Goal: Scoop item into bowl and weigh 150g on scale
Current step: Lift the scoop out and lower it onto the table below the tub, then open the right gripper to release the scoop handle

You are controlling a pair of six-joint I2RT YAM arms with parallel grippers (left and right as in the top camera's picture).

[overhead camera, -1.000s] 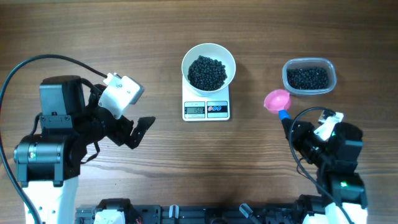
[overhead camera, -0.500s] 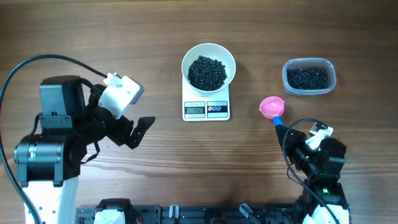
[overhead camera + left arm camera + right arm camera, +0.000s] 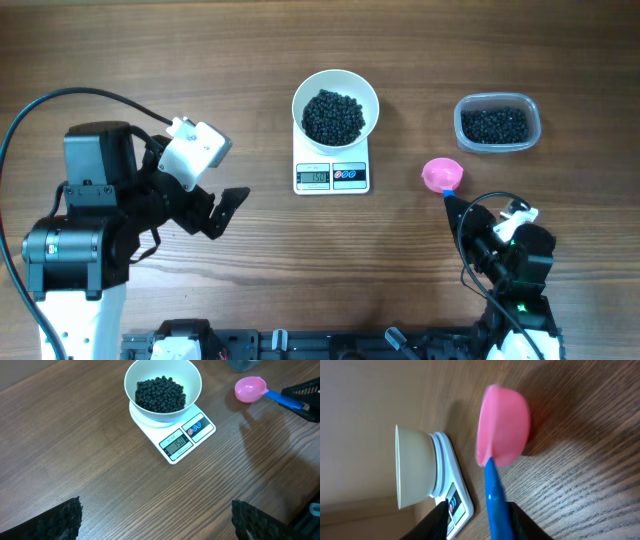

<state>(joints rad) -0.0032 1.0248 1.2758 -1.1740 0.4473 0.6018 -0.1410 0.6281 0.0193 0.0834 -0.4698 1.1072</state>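
From above, the left arm sits folded at the table's (image 3: 150, 50) left side, well apart from everything else, its wrist turned toward the centre; the left gripper (image 3: 226, 212) hangs with its jaws spread wide and nothing between them. The bowl (image 3: 298, 100) stands on the scale (image 3: 332, 176), and a dark heap of pellets (image 3: 334, 116) lies in it. More pellets fill the clear tub (image 3: 458, 125) to the right. The right arm is drawn in low at the near right edge, and the right gripper (image 3: 452, 206) points up at the pink scoop (image 3: 443, 173), which lies on the wood between tub and arm. The left wrist view looks down from well back: both finger pads (image 3: 65, 520) frame the lower corners, with the bowl, scale and scoop far beyond them. The right wrist view looks low along the table: the scoop's blue handle (image 3: 496, 495) runs between the two fingers, with a clear gap on one side, so the jaws are loose rather than clamped. Behind, the bowl sits on the scale.
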